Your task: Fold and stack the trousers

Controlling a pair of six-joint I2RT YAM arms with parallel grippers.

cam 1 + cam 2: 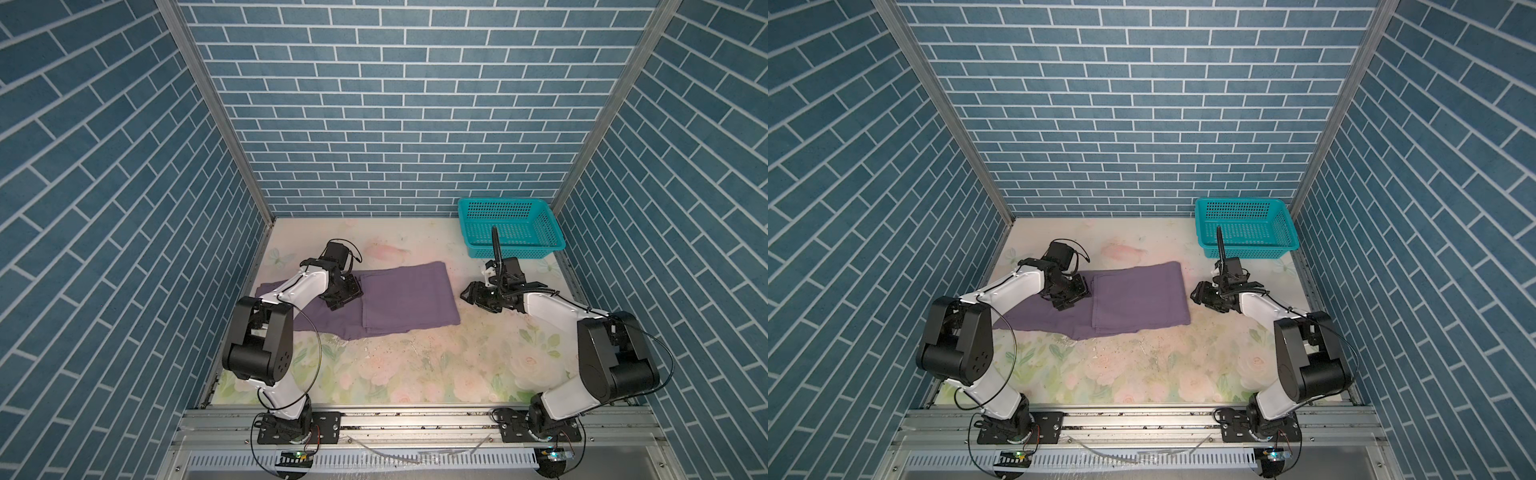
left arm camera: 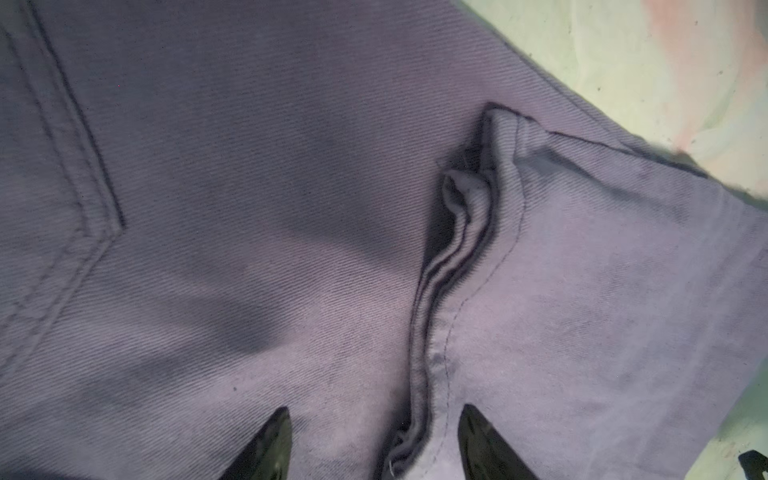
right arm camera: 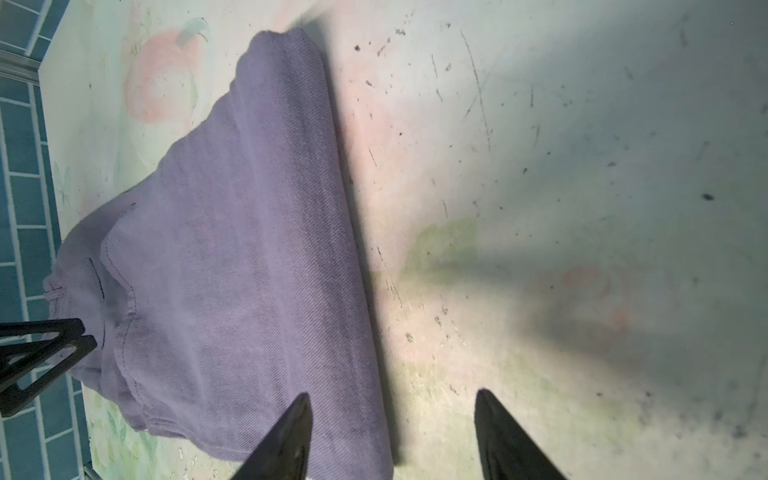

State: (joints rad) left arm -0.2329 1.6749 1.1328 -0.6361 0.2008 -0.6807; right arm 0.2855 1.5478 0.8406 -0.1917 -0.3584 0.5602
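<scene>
Blue brick-patterned walls (image 1: 395, 104) on three sides, floral table (image 1: 415, 365) below. Flat on the table's left half, reaching from near the left edge to about the middle: trousers (image 1: 407, 299), legs doubled back over the seat, so two layers toward the middle and one toward the left edge. Long axis across the table, left edge to right edge. Rounded fold line at the end facing the right edge; loose hems on top, roughly midway along the pile.

Left tool (image 1: 347, 298) directly over those hems, low on the cloth, spread in the wrist view, with a raised ridge of hem in the gap but not pinched. Holding nothing, by the look of it. Right tool (image 1: 467, 296) just beside the fold line, on the side of the right edge, likewise spread and empty; in its wrist view half over cloth, half over bare table. Whether touching the cloth, hard to tell.

Basket (image 1: 511, 226) in the far right corner, well apart from the pile.

Judged from the lie of things: one lengthwise fold done, another due. Hinge of that move: fold line facing the right tool and nearer to it, hems under the left tool, waist end toward the left edge; so probably one end to be carried along the long axis onto the other
</scene>
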